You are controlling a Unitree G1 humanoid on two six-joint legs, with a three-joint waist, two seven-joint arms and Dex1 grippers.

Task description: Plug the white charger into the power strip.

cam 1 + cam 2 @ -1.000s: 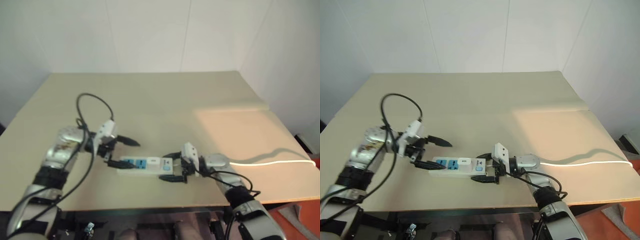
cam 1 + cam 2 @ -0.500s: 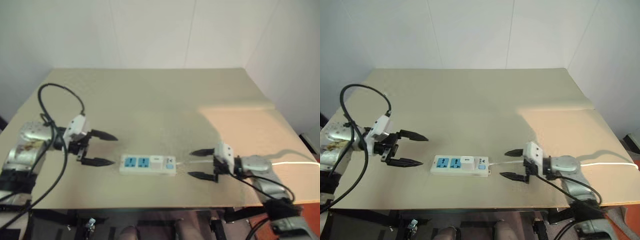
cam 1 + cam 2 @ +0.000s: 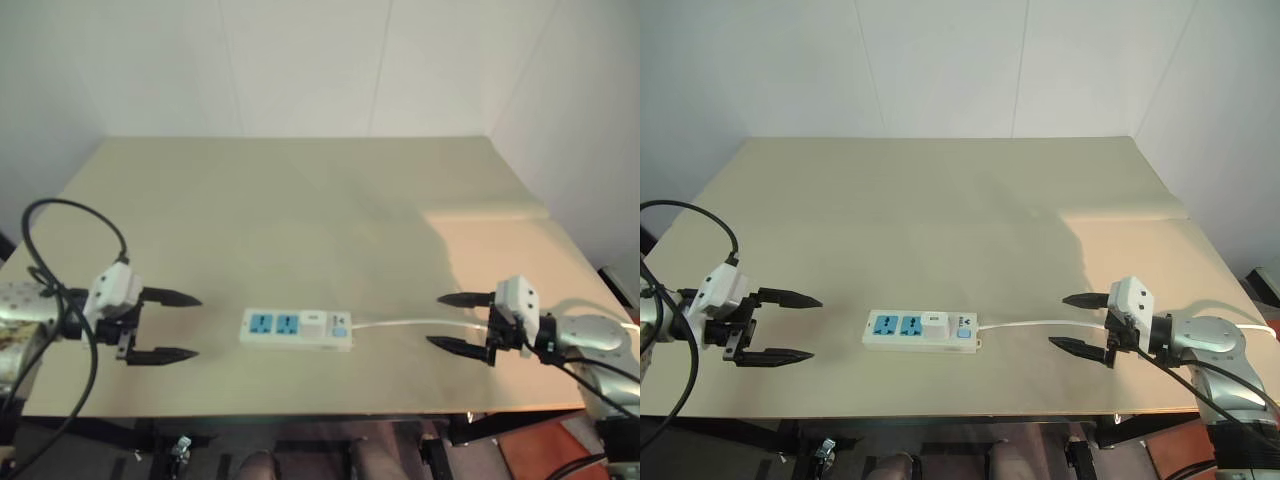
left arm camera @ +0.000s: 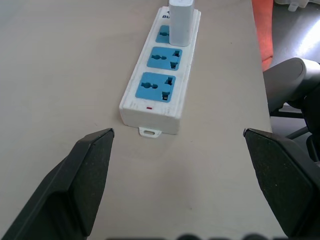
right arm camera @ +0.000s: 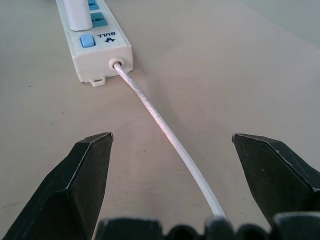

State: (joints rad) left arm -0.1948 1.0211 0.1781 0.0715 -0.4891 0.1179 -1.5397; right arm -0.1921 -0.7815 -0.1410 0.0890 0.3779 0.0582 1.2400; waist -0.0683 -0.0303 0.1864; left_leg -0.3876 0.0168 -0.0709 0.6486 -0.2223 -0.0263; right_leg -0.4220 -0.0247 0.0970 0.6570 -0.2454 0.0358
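Observation:
The power strip [image 3: 295, 329] lies flat near the table's front edge, with two blue socket faces bare. The white charger [image 3: 314, 321] stands upright in the socket nearest the switch end; it is also in the left wrist view [image 4: 181, 21] and the right wrist view [image 5: 78, 13]. The strip's thin white cable [image 3: 415, 322] runs off to the right. My left gripper [image 3: 174, 326] hovers open and empty well left of the strip. My right gripper [image 3: 452, 321] is open and empty to the right, its fingers straddling the cable [image 5: 165, 138].
The beige table [image 3: 300, 210] stretches bare behind the strip. Its front edge runs just below both grippers. A black cable [image 3: 60, 215] loops over my left arm. White walls close in at the back and right.
Both grippers have drawn away from the power strip, the left to the left and the right to the right. The charger stays standing in the strip. The camera view has also shifted.

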